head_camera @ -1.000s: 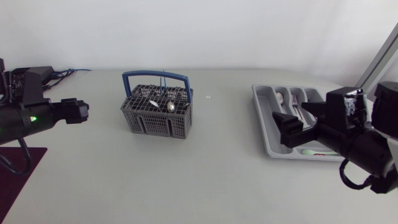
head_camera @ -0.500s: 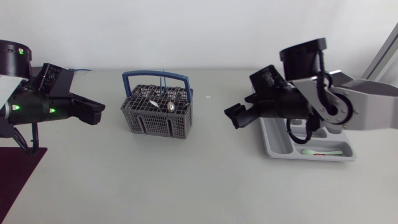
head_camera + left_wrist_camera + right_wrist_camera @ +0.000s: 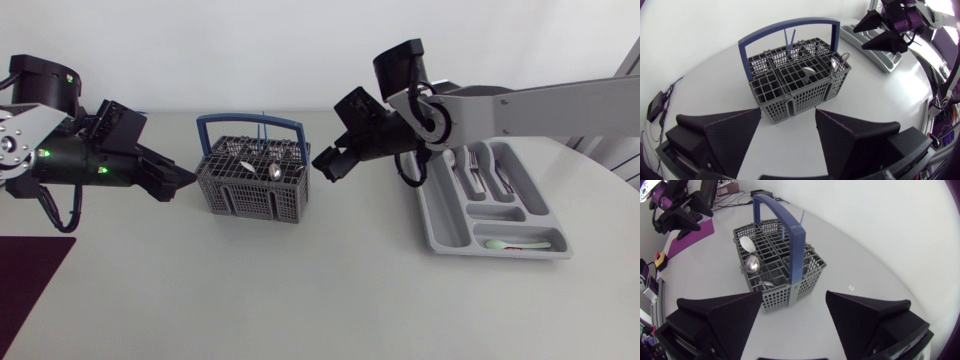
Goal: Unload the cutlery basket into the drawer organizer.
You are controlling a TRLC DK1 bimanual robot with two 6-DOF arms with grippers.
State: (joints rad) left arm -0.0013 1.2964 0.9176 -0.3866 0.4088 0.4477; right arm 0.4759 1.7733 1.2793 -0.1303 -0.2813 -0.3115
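A grey mesh cutlery basket [image 3: 252, 185] with a blue handle [image 3: 250, 125] stands at the table's middle left and holds spoons [image 3: 274, 171] and other cutlery. My left gripper [image 3: 182, 182] hangs just left of it, open and empty; in the left wrist view the basket [image 3: 800, 82] lies ahead of the spread fingers [image 3: 735, 137]. My right gripper [image 3: 325, 165] sits just right of the basket, open, with nothing between its fingers [image 3: 865, 317]; the basket [image 3: 775, 275] is ahead of it. The grey drawer organizer [image 3: 440, 225] at right holds forks and spoons [image 3: 470, 165].
A pale green utensil [image 3: 520, 243] lies in the organizer's front compartment. A dark purple mat [image 3: 25, 290] covers the front left corner. A small white mark [image 3: 334, 155] sits on the table to the right of the basket.
Both arms have swung in toward the basket. The right gripper left the organizer and came to the basket's right side; the left gripper moved right to the basket's left side.
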